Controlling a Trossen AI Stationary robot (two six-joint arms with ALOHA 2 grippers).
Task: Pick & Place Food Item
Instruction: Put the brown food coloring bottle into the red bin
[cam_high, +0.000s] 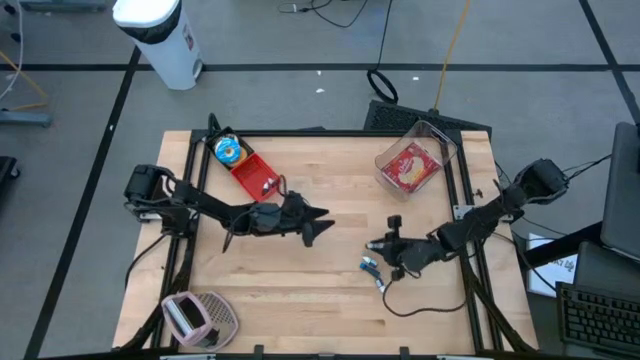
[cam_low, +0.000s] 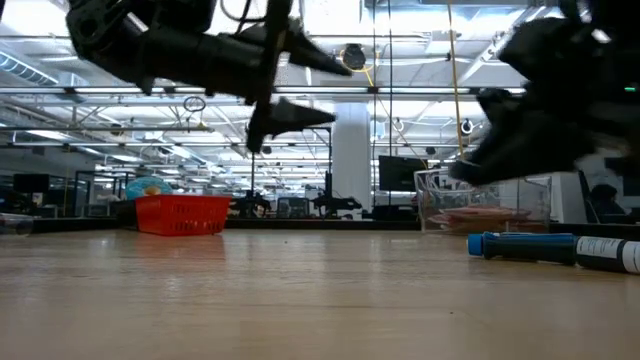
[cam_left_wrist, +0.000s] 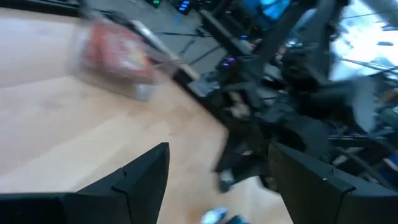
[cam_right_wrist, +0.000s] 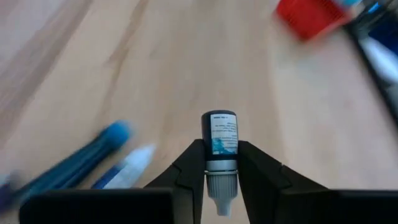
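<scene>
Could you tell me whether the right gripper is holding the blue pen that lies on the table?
No, the right gripper is shut on a small dropper bottle, while the blue pen lies apart on the table.

A light wooden table (cam_high: 300, 290) framed by dark rails is seen from above. On it, a red basket (cam_high: 252, 174) is set near the far left corner, a clear plastic container (cam_high: 414, 158) near the far right corner, and a pink object (cam_high: 198, 318) at the near left edge. A blue-capped pen (cam_low: 555, 247) is laid flat right of centre.
</scene>
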